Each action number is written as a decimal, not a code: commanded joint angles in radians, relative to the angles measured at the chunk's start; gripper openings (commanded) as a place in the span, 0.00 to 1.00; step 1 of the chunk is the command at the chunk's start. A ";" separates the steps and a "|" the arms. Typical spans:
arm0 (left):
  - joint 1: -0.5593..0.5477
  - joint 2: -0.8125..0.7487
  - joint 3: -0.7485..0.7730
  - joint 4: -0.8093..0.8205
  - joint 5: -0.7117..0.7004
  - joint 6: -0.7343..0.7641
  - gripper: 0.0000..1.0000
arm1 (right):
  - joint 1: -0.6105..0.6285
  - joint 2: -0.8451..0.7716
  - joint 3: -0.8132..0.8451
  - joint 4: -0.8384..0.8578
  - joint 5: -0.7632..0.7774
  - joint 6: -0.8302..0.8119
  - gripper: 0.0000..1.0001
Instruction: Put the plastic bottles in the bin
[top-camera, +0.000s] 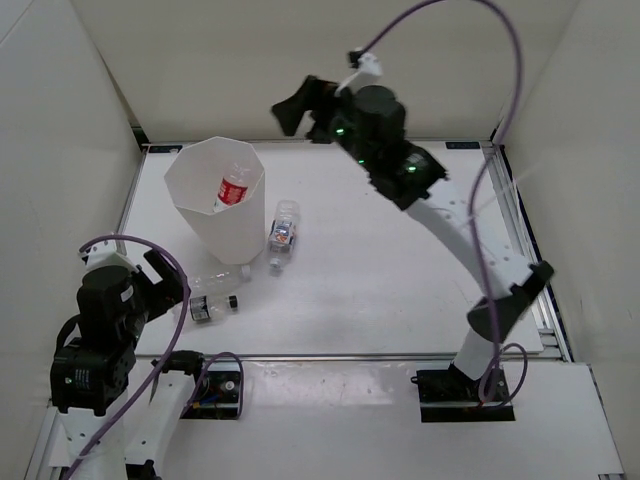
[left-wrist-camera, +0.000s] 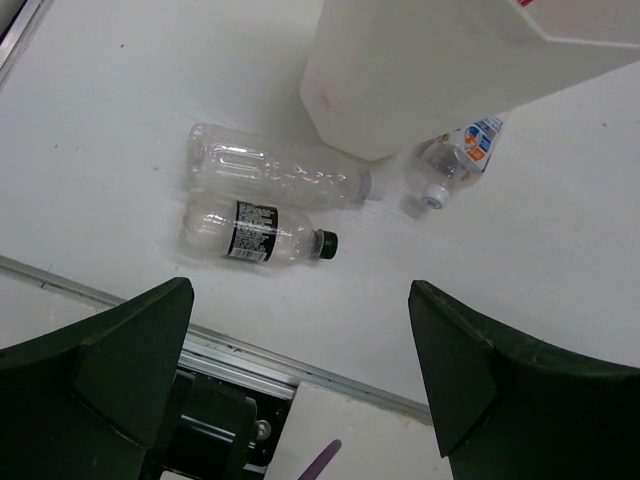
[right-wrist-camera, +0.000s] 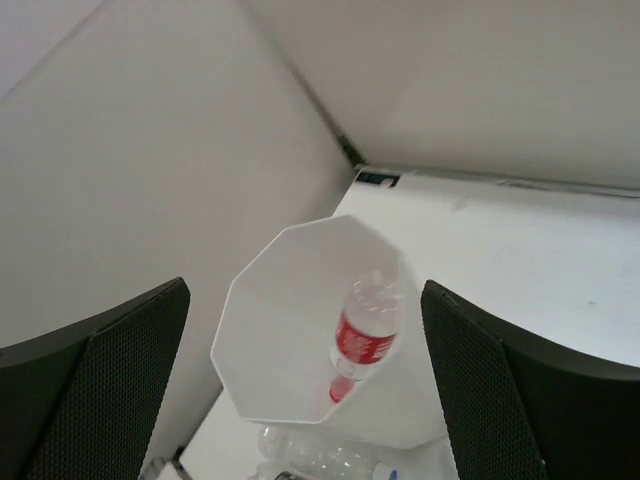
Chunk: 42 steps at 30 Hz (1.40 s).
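Note:
The white faceted bin (top-camera: 190, 200) stands at the table's left. A red-label bottle (top-camera: 231, 188) lies inside it, cap down, also seen in the right wrist view (right-wrist-camera: 365, 335). A blue-white label bottle (top-camera: 283, 232) lies just right of the bin. A clear unlabelled bottle (top-camera: 220, 281) and a black-cap bottle (top-camera: 212, 307) lie side by side in front of the bin. My left gripper (top-camera: 168, 280) is open and empty, hovering near these two (left-wrist-camera: 280, 172) (left-wrist-camera: 255, 232). My right gripper (top-camera: 300, 108) is open and empty, high above and right of the bin (right-wrist-camera: 270, 320).
White enclosure walls stand on the left, back and right. A metal rail (left-wrist-camera: 250, 350) runs along the table's near edge, below my left gripper (left-wrist-camera: 300, 370). The left arm's purple cable (top-camera: 160, 255) loops beside the black-cap bottle.

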 joint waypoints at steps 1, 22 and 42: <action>-0.003 -0.041 -0.062 0.038 -0.067 -0.053 1.00 | -0.092 -0.132 -0.171 -0.109 0.039 0.086 1.00; -0.003 0.005 -0.150 0.040 -0.168 -0.156 1.00 | -0.307 0.485 -0.134 -0.215 -0.625 0.166 1.00; -0.003 0.068 -0.141 -0.011 -0.156 -0.188 1.00 | -0.247 0.751 -0.026 -0.197 -0.717 0.272 0.88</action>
